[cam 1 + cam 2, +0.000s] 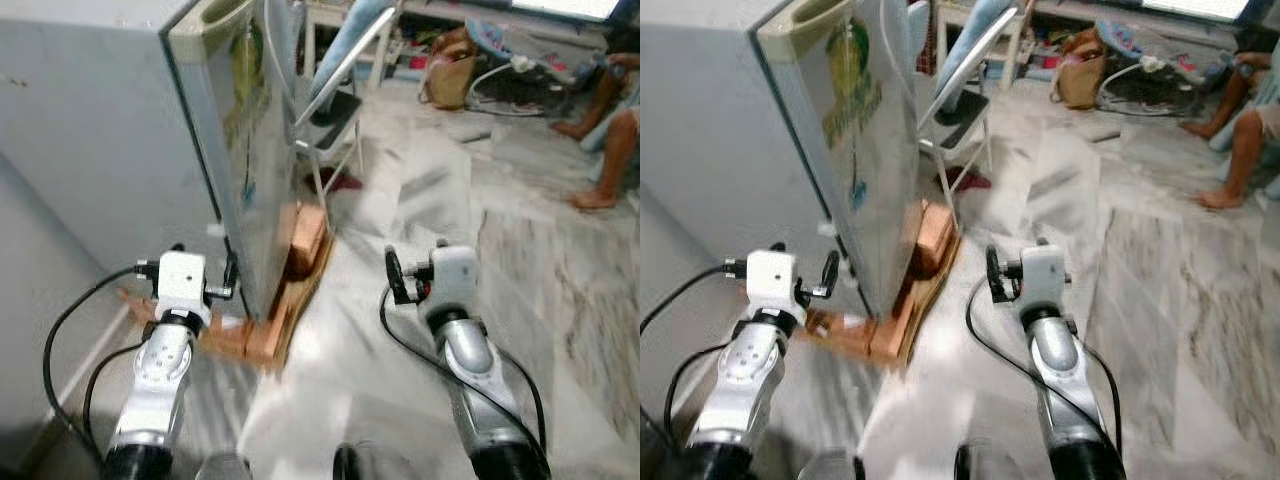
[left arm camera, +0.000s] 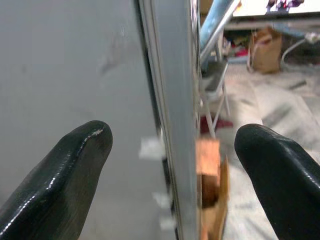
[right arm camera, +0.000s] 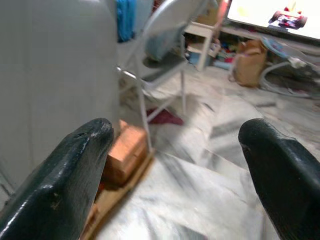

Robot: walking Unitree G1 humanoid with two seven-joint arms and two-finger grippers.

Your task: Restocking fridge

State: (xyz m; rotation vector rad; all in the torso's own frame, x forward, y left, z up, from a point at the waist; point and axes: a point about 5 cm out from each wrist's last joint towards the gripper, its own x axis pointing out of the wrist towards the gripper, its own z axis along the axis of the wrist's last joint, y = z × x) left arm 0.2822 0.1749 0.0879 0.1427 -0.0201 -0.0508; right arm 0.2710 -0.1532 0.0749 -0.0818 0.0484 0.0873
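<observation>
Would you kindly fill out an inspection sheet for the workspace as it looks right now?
Surface: marble floor, bare before the robot.
Job's things: fridge, door shut, standing on wooden boards and bricks.
Clutter: folding chair beside the fridge; brown bag further back.
Grippers: left gripper open, aimed at the fridge's door edge; right gripper open, empty, over the floor.
Cables: black cables loop along both arms.
Surroundings: a person's legs at far right.

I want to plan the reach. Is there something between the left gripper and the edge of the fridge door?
Nothing visible. The left gripper is open, its fingers on either side of the fridge door's edge, with only air between. The folding chair stands farther off, beyond the door.
</observation>
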